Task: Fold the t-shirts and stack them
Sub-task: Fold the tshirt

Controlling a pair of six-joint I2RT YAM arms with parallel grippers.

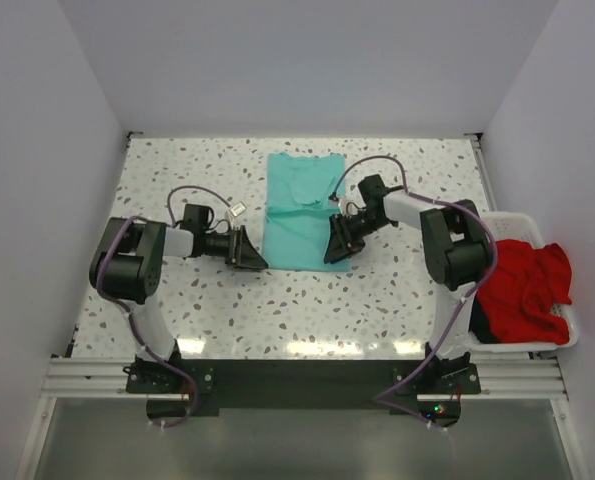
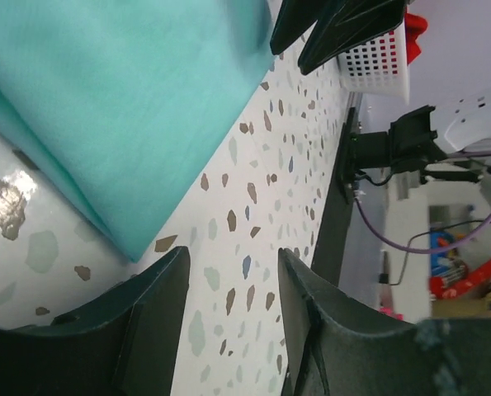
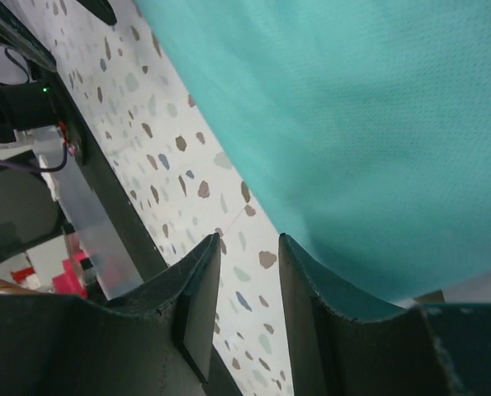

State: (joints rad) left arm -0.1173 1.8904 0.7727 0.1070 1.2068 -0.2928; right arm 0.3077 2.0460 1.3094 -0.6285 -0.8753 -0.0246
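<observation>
A teal-green t-shirt (image 1: 302, 210) lies partly folded, long and narrow, at the middle back of the table. It also shows in the left wrist view (image 2: 121, 99) and in the right wrist view (image 3: 352, 124). My left gripper (image 1: 251, 252) is open and empty, low by the shirt's near left corner (image 2: 134, 247). My right gripper (image 1: 335, 245) is open and empty at the shirt's near right edge. A red t-shirt (image 1: 522, 290) lies crumpled in a white basket (image 1: 567, 335) at the right.
The speckled table (image 1: 197, 310) has a black rail (image 1: 297, 375) along its near edge. A small white tag (image 1: 238, 210) lies near the left arm. White walls close in the back and sides.
</observation>
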